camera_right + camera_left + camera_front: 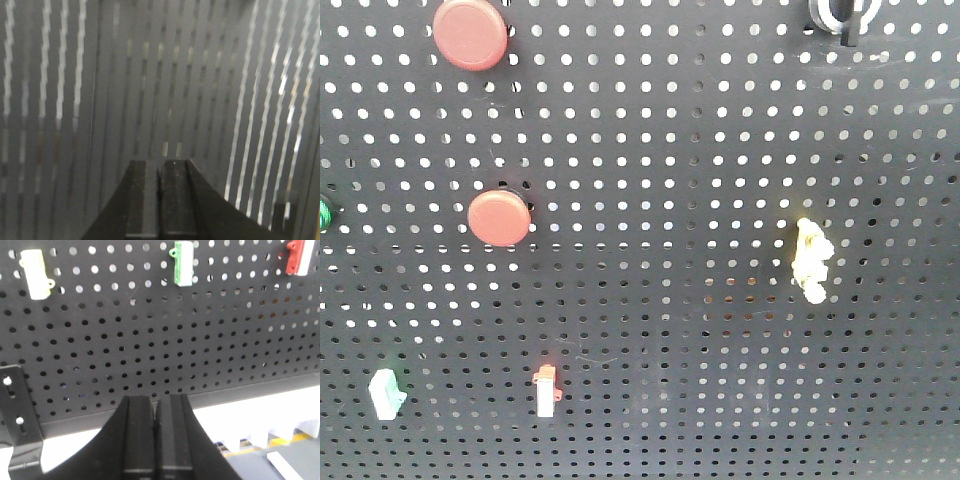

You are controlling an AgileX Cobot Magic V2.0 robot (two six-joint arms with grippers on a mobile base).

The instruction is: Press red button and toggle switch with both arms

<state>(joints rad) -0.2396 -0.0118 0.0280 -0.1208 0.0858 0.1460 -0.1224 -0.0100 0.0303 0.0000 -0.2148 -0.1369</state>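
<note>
Dark grey pegboard (650, 150), patterned all over with even rows of small round holes, pale-lit toward the top edge, darker toward the bottom edge. Near the top left corner, upper red button (470, 33), matt coral red; below it, lower red button (499, 217), same red. At the top right corner, toggle switch (840, 15): black knob, silver-white ring. Toward the right edge, pale yellow switch (810, 260). Near the bottom edge, white red-tipped switch (546, 390) and white-and-mint switch (385, 393). Left gripper (155, 402) and right gripper (159, 165): plain black.
</note>
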